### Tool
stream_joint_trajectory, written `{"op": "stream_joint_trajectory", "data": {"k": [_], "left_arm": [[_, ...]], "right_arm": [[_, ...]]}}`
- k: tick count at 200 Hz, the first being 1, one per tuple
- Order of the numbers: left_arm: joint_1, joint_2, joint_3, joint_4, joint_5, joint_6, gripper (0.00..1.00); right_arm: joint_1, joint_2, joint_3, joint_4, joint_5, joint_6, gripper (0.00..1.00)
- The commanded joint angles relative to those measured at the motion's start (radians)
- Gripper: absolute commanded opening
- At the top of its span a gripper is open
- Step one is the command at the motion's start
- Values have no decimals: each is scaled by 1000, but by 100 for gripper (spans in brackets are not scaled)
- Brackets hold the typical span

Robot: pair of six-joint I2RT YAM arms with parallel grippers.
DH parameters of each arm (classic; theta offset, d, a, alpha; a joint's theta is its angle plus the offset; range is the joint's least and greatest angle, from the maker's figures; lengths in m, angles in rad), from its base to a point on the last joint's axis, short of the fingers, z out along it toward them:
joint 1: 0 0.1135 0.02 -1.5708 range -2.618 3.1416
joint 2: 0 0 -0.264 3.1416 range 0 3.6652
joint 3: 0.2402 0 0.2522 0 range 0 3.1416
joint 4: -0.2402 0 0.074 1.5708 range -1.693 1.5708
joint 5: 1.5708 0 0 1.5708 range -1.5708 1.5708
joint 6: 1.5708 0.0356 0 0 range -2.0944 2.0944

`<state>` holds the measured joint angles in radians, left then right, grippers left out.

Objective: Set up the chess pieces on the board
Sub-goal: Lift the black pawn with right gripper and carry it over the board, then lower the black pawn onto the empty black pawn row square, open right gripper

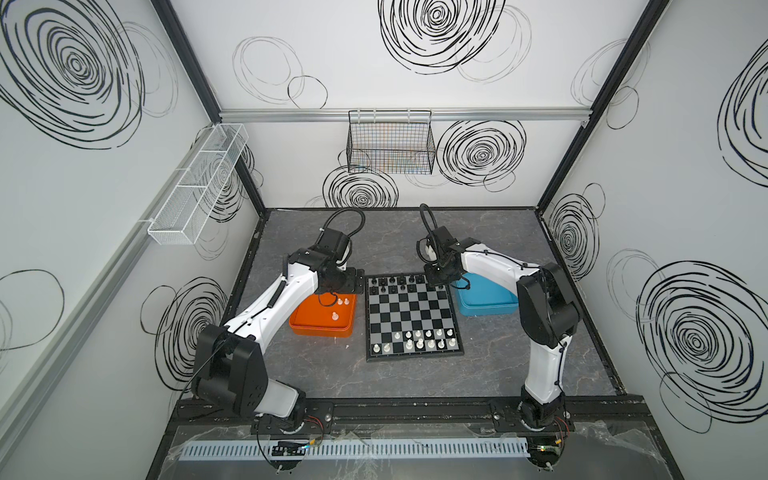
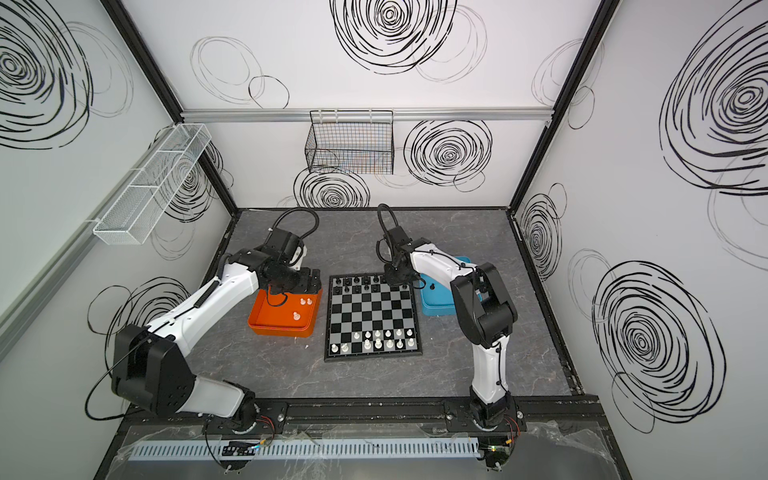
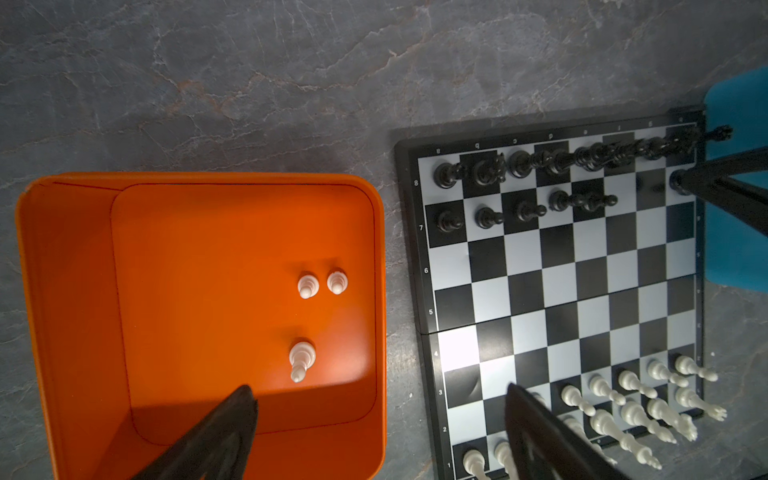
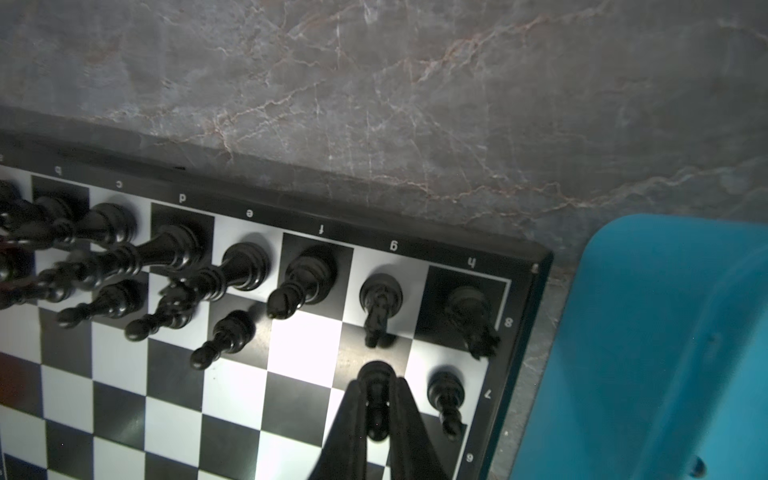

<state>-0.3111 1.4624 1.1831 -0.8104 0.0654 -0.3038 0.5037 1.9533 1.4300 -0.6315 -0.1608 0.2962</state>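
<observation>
Clamped on a black pawn (image 4: 376, 374) at the 1 o'clock corner of the board (image 4: 303, 345), the right gripper (image 4: 377, 388) could knock the neighbouring pawn (image 4: 446, 390) at 3 o'clock when opening; the left gripper (image 3: 380, 390) gapes idle.

**Covered, cropped and too small to tell**
In both top views the right arm (image 1: 490, 266) covers the board's (image 1: 411, 316) upper right corner and part of the blue tray (image 1: 486, 305), and the black chess pieces (image 1: 392, 281) are too small to name. In the left wrist view the left hand (image 3: 378, 390) hides several white chess pieces (image 3: 604, 424); the orange tray (image 3: 62, 291) runs off-frame.
</observation>
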Motion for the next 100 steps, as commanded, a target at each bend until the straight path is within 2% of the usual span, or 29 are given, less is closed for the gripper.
{"op": "stream_joint_trajectory", "data": {"k": [1,100], "left_arm": [[14,-11,-14,14,8,-5,96],[17,-8,-22,20,11,-3,96]], "right_arm": [[6,16,7,0,-1,6,13],[8,35,10,3,-9,6,14]]}}
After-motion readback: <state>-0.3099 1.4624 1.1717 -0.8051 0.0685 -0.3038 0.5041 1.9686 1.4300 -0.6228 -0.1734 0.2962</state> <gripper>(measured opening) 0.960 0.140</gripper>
